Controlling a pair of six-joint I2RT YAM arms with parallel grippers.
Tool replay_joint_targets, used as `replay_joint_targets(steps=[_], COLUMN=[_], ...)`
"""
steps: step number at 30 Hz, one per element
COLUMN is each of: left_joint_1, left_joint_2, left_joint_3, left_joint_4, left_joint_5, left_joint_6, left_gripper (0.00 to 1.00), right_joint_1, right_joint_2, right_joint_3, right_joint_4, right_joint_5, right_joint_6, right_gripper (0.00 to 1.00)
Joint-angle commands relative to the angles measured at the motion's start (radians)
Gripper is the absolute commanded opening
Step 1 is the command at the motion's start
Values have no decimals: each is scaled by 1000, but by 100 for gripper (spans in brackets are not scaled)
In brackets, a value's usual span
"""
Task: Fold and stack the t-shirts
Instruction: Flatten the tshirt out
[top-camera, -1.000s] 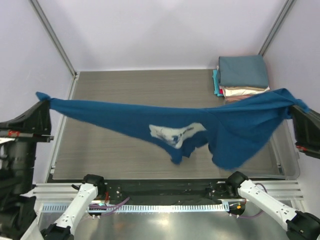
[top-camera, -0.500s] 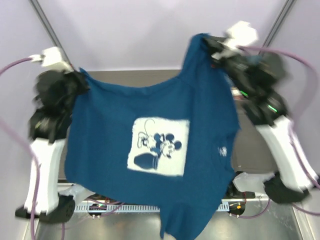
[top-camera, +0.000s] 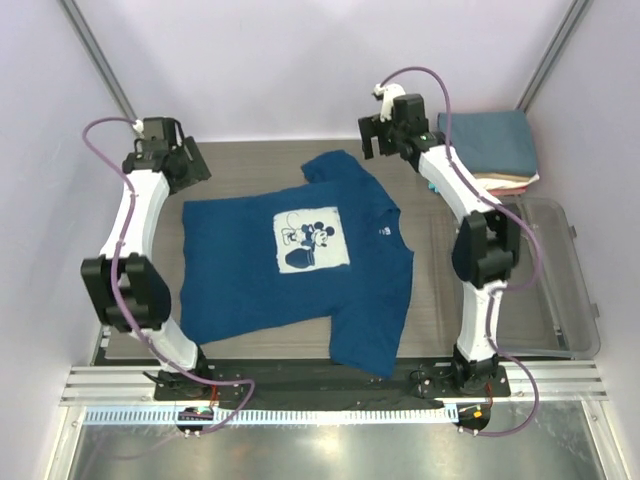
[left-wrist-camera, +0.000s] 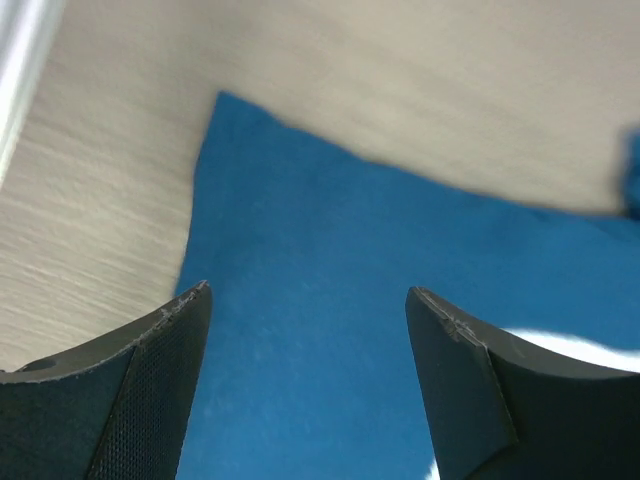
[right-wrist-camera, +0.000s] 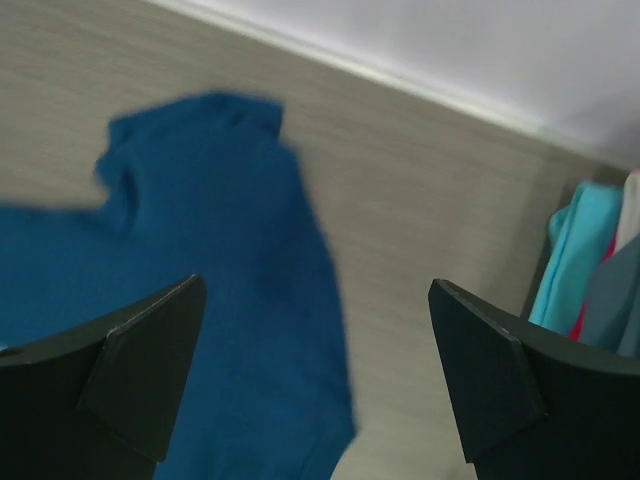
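Aloft a moment ago, the royal-blue cotton t-shirt (top-camera: 300, 275) now lies flat, print up. The left tool (left-wrist-camera: 305, 292) and right tool (right-wrist-camera: 315, 283) gape empty; folding can start.

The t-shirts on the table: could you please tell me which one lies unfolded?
The royal-blue tee with the white mouse print: it lies spread flat, while the others sit folded in a far-right stack.
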Motion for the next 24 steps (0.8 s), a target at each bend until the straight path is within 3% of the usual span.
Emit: replay_joint_targets(steps=[1, 2, 5, 8, 15, 20, 24], left_joint_1=[-5, -5, -10, -13, -14, -5, 15], left_joint_2=[-144, -150, -148, -135, -35, 98, 220], left_joint_3=[-12, -54, -162, -224, -300, -228, -146], left_joint_4=[62, 64, 90, 113, 166, 173, 162], left_joint_5=[23, 28, 29, 8, -67, -92, -83], left_joint_6=[-2, -16, -46, -106, -197, -198, -188], left_gripper=[79, 79, 79, 77, 75, 75, 75], right_joint_1=[23, 23, 25, 34, 35, 34, 34], right_joint_2=[-324, -378, -407, -362, -70, 139, 202], right_joint_3=[-194, -326, -487, -510, -272, -39, -5], right_joint_4=[198, 230, 327, 359, 261, 137, 103], right_joint_5=[-53, -73, -183, -241, -337, -276, -208], right_joint_6=[118, 156, 254, 308, 357, 354, 337], right_gripper=[100, 100, 100, 100, 100, 100, 100])
